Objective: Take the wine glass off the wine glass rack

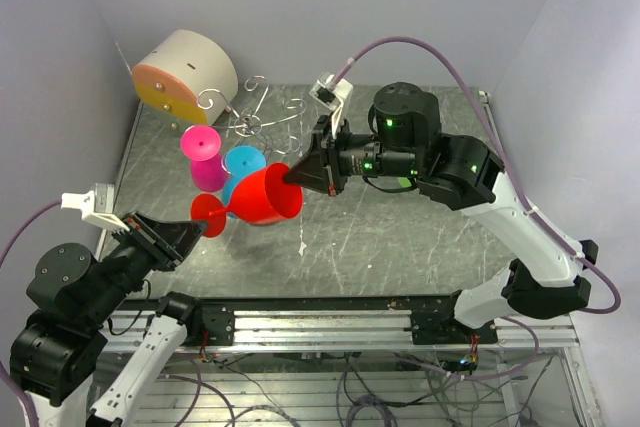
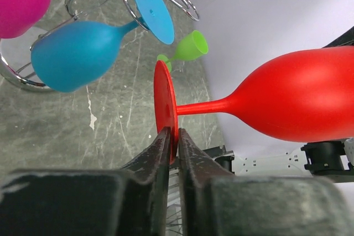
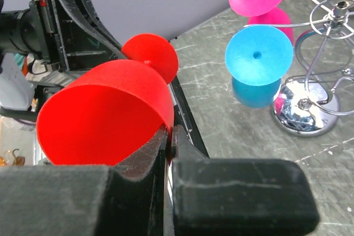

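A red wine glass point(image 1: 262, 197) hangs in the air on its side, clear of the silver wire rack point(image 1: 262, 119). My left gripper point(image 1: 190, 234) is shut on the edge of its round foot point(image 2: 165, 109). My right gripper point(image 1: 292, 175) is shut on the rim of its bowl point(image 3: 105, 117). A blue glass point(image 1: 243, 164) and a pink glass point(image 1: 205, 157) hang upside down from the rack's curled arms. The rack's shiny round base point(image 3: 305, 115) shows in the right wrist view.
A beige cylinder with an orange face point(image 1: 183, 74) stands at the back left beside the rack. A green glass point(image 2: 188, 47) stands on the table to the right of the red foot. The grey scratched tabletop point(image 1: 400, 247) is walled in on three sides.
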Available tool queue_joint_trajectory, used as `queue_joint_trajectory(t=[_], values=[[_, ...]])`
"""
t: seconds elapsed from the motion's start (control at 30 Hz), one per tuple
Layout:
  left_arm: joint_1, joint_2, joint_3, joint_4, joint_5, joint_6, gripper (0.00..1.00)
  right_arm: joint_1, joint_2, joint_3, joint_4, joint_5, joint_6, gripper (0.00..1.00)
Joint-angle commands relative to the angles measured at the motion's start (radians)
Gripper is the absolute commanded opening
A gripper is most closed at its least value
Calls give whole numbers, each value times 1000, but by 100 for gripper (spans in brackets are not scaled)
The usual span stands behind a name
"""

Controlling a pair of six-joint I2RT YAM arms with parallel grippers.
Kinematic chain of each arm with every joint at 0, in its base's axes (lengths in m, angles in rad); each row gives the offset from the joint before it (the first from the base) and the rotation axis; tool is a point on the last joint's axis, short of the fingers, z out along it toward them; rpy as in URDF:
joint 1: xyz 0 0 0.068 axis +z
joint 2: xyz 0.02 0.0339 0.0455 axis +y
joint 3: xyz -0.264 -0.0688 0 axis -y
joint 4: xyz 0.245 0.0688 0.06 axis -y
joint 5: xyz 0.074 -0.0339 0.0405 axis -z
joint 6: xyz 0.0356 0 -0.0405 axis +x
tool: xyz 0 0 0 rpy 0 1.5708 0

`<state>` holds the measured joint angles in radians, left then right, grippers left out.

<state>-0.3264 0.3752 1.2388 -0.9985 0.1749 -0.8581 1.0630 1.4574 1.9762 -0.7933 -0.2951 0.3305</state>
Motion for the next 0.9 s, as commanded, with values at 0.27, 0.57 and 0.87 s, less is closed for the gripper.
queue_joint_trajectory(t=[0.27, 0.57, 0.87], values=[[-7, 24, 30, -23, -123, 33, 55, 0, -147, 55, 117, 423, -14, 0], [-6, -19, -27, 37, -258, 123, 53, -13, -128, 41, 302, 1084, -335, 0], [-7, -78, -152, 94, -394, 185, 52, -520, 179, 277, 83, 849, -225, 0]])
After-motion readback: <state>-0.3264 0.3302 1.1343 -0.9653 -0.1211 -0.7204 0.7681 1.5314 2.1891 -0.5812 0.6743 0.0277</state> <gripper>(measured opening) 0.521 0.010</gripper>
